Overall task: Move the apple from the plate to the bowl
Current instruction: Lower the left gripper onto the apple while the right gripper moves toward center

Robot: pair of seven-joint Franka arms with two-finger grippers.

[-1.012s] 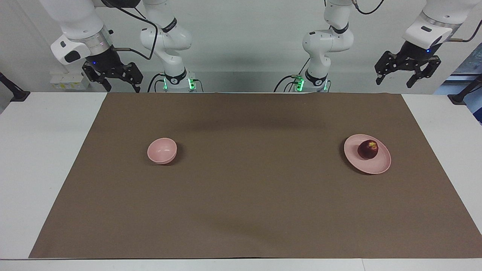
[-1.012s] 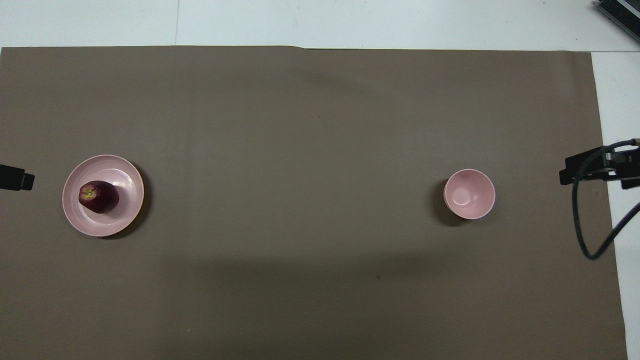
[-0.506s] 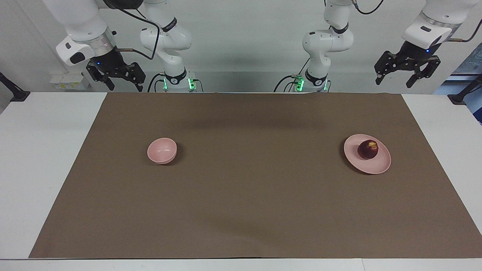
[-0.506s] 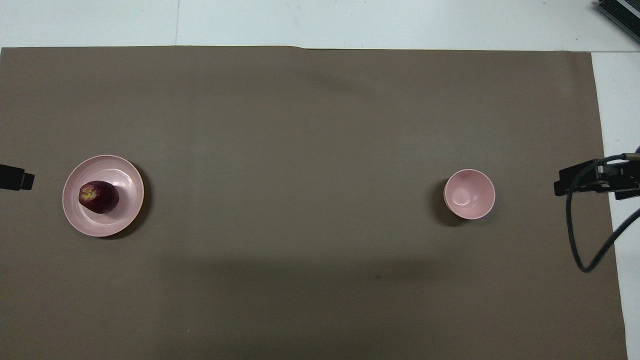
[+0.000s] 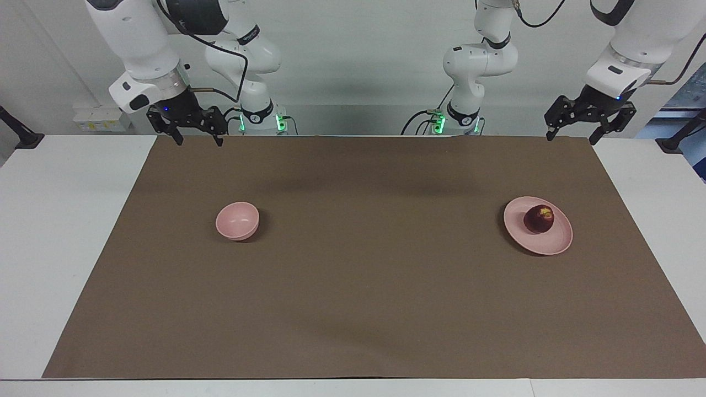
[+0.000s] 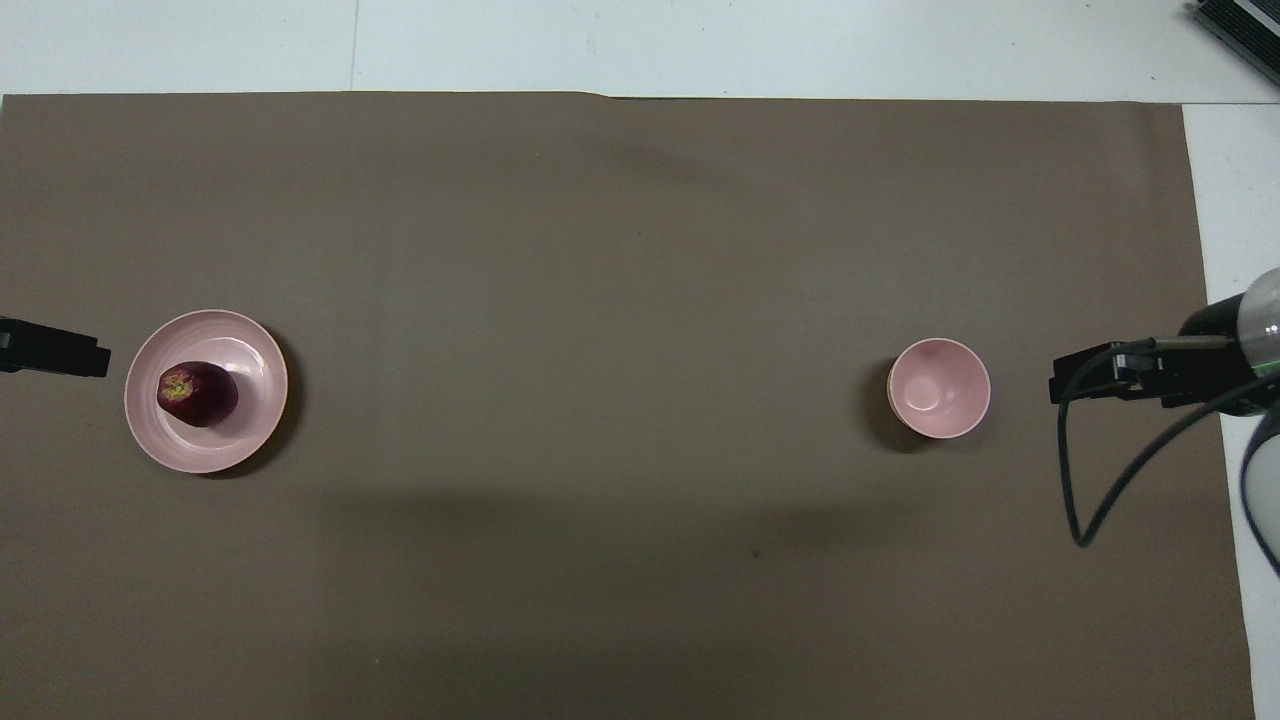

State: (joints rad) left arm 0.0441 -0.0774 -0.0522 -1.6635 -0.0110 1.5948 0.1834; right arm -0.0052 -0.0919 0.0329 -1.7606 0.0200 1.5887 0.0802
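Both grippers (image 5: 570, 126) (image 5: 196, 132) apparently open, empty

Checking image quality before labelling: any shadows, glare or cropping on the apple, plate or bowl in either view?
Facing view: small dark red apple, flat pale pink plate and deep pale pink bowl sharp, with soft shadows on the brown mat. Overhead view: mild sheen inside plate and bowl; both grippers cropped at the edges.

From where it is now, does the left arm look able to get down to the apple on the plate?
Probably yes. The left gripper hangs open, nothing held, and only bare mat lies around the plate. Nothing covers the apple.
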